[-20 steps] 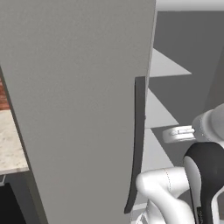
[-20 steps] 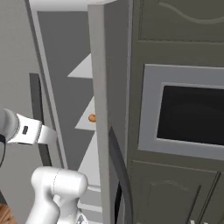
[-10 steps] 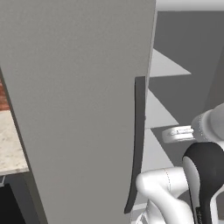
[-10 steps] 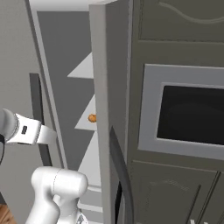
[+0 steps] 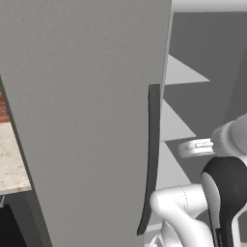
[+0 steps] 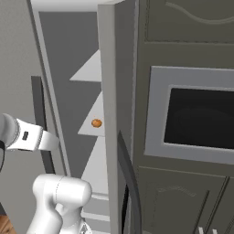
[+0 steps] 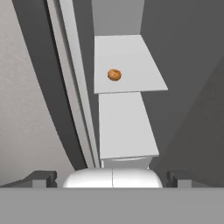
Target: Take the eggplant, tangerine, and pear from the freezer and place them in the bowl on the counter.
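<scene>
- Standing open, the freezer (image 6: 107, 82) shows pale shelves (image 7: 129, 63) stepped one above another inside.
- The tangerine (image 7: 114, 75) sits alone on one shelf, toward its front edge; the shelf (image 7: 124, 124) nearer the camera is bare.
- In the right base view the tangerine (image 6: 96, 123) shows on a middle shelf, between the freezer's two doors.
- The left base view has the big grey door (image 5: 87, 116) with its dark handle (image 5: 152, 154), and a strip of counter (image 5: 12, 161) at the left edge.
- The right base view adds a dark cabinet with a wall oven (image 6: 199, 121) right of the freezer.
- The gripper (image 7: 112, 178) faces the shelves, fingers spread wide, holding nothing, well apart from the tangerine.
</scene>
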